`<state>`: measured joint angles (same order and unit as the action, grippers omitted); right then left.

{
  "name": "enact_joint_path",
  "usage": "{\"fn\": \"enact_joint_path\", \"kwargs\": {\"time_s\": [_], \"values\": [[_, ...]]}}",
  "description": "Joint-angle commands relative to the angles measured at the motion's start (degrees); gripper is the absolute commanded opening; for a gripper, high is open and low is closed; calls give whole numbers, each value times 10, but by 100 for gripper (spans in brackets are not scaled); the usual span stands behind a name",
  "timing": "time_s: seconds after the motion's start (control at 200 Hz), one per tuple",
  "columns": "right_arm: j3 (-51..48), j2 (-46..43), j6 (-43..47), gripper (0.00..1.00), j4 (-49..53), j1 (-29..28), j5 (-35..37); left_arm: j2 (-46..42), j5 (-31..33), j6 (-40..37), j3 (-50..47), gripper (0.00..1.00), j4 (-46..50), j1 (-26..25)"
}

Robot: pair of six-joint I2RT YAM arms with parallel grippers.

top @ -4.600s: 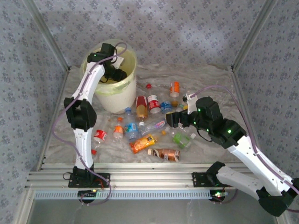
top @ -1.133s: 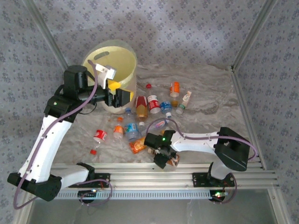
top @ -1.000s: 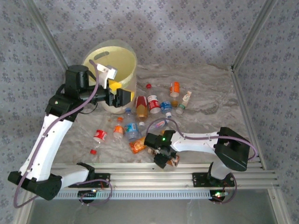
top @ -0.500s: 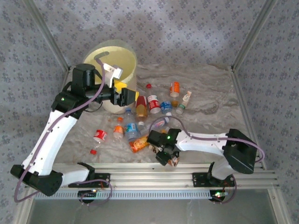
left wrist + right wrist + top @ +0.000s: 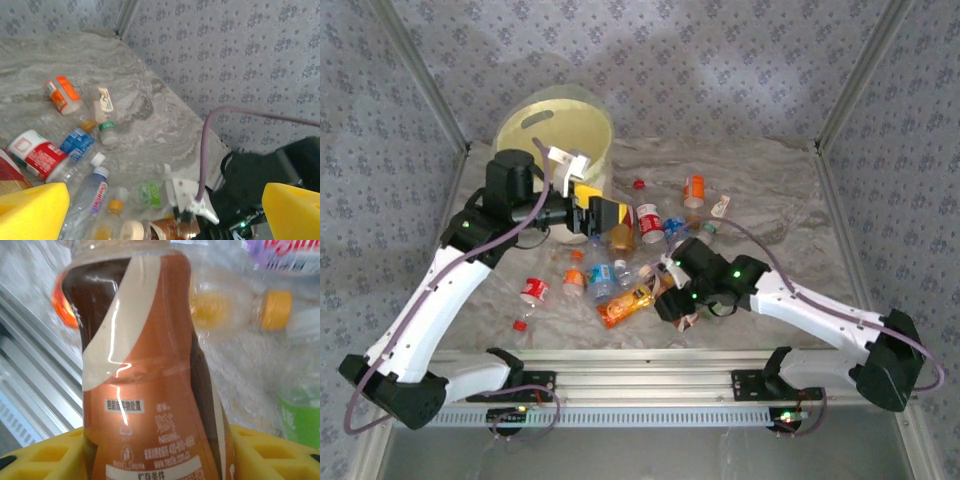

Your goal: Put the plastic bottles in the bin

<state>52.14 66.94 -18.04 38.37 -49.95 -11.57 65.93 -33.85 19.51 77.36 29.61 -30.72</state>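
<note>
The right gripper [image 5: 677,306] has its jaws partly closed, gripping both sides of a brown bottle [image 5: 145,380] with a copper label near the table's [image 5: 770,200] front edge. The left gripper [image 5: 611,215] hangs wide open and empty above loose bottles [image 5: 620,260], beside the cream bin [image 5: 558,128] at the back left corner.
</note>
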Motion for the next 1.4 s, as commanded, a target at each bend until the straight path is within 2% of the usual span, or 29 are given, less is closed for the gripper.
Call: {"fn": "enact_joint_path", "kwargs": {"time_s": [0.0, 0.175, 0.405, 0.81, 1.094, 1.394], "values": [[33, -26, -23, 59, -98, 37, -50, -11, 14, 64, -33, 99, -66, -20], [57, -21, -53, 58, -194, 70, -103, -7, 20, 146, -72, 97, -130, -37], [69, -3, -80, 58, -257, 80, -157, -9, 22, 196, -114, 89, -196, -52], [63, 3, -94, 57, -294, 81, -182, 5, 22, 214, -131, 73, -238, -64], [54, 0, -98, 56, -302, 83, -192, 10, 37, 207, -136, 73, -234, -64], [47, 2, -100, 56, -307, 85, -202, 13, 32, 217, -136, 48, -251, -64]]}}
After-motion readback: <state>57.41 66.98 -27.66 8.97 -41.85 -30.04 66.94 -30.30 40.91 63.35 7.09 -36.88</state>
